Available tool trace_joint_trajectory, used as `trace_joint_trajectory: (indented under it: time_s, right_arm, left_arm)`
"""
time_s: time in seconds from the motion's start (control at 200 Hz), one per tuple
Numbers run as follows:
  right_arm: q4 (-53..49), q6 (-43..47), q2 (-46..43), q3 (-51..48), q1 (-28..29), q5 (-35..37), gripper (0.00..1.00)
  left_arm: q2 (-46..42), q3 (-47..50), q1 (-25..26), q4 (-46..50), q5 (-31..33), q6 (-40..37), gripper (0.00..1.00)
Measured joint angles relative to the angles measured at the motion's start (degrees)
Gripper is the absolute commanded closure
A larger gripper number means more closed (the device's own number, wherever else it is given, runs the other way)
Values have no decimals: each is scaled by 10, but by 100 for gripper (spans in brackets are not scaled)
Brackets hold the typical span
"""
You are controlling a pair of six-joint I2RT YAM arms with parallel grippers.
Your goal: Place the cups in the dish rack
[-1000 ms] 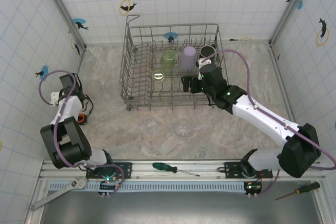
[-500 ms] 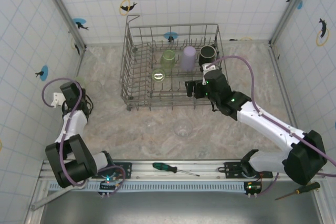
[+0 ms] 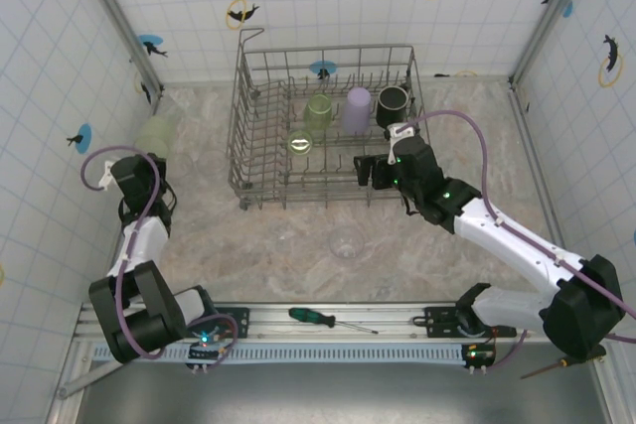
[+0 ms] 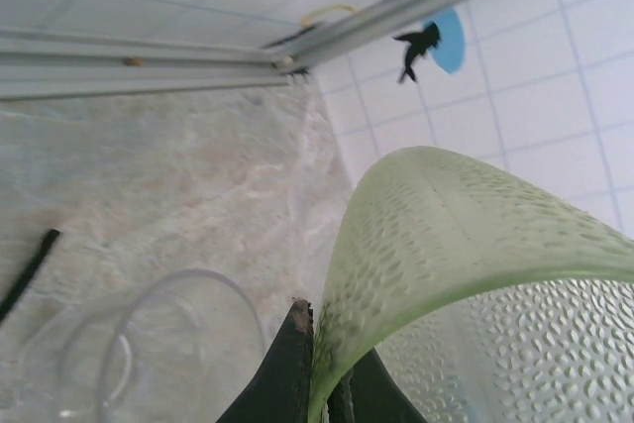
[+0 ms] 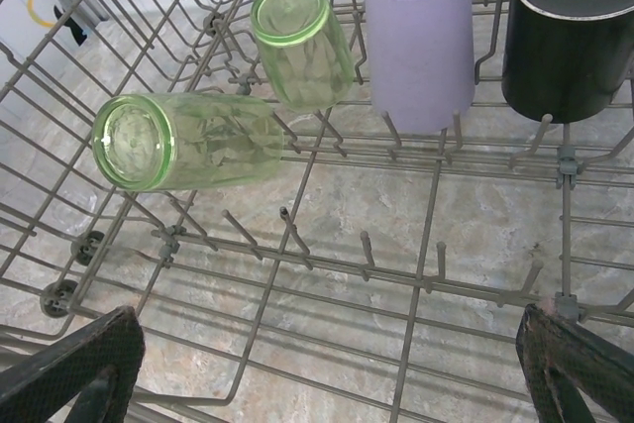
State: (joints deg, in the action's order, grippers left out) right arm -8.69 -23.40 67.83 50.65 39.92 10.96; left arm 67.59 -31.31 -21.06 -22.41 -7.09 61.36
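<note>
The dish rack sits on the table toward the far wall. Along its back row, from left to right, are a tumbler, a second tumbler and a mug, and a third tumbler lies on its side just in front of the leftmost one. A fourth tumbler is on the table in front of the rack, and a fifth tumbler is near the left wall, well apart from the rack.

Three green cups, one lilac cup, one black mug, at least two clear cups, one rack and two screwdrivers can be counted.
</note>
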Motion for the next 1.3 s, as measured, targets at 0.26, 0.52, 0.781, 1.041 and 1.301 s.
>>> trace_joint_trajectory:
  time_s: [0.26,0.52,0.781,1.041,1.301]
  right_arm:
    - [3,-2,0,-2,-2,-7,0]
    - [9,-9,0,-8,-2,-13,0]
    - [12,-15,0,-8,-2,-22,0]
    - [13,-23,0,-8,-2,-29,0]
    - [16,-27,0,-21,-7,-42,0]
  left_arm:
    - [-1,29,0,-111,-101,3,100]
    - [8,49,0,-224,-188,38,100]
    - [16,50,10,-289,-234,96,100]
    - [43,42,82,-341,-254,127,100]
    - [66,17,144,-394,-261,138,100]
